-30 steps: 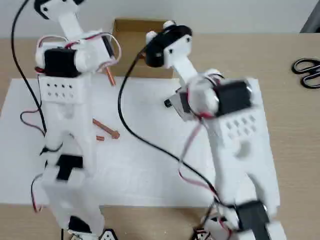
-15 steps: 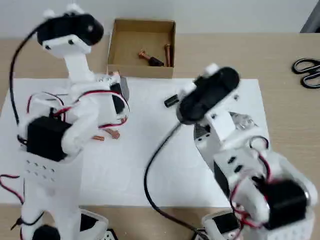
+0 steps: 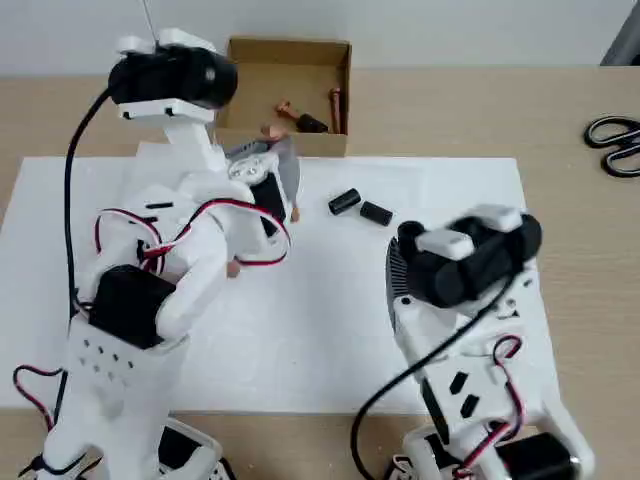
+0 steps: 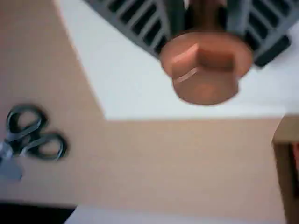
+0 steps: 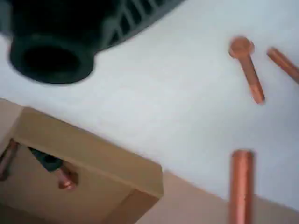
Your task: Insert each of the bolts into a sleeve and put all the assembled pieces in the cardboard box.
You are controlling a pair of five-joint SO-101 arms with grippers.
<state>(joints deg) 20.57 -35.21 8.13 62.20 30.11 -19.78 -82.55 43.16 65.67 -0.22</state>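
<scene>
Alignment of bolt and sleeve is judged to be what the coming move turns on. A copper bolt [image 4: 205, 70] is clamped by its shank between the jaws of the left gripper [image 4: 205, 21], with its hex head turned toward the wrist camera. In the high view that gripper is seen just before the front wall of the box [image 3: 285, 143], over the far edge of the white sheet [image 3: 300, 340]. A black sleeve [image 5: 46, 58] is pinched in the right gripper [image 5: 77, 30], and its open bore is seen nearly end-on. The right arm is folded back toward its base, so the two held parts are judged to lie well apart, the bolt on the box side and to the left of the sleeve. Before insertion, the bolt's long axis would have to be brought in line with the bore; how the shank is angled at present cannot be told. Some pieces [image 3: 310, 122] are already lying in the box. Two loose sleeves [image 3: 376, 213] and some loose bolts [image 5: 247, 67] are left on the sheet.
</scene>
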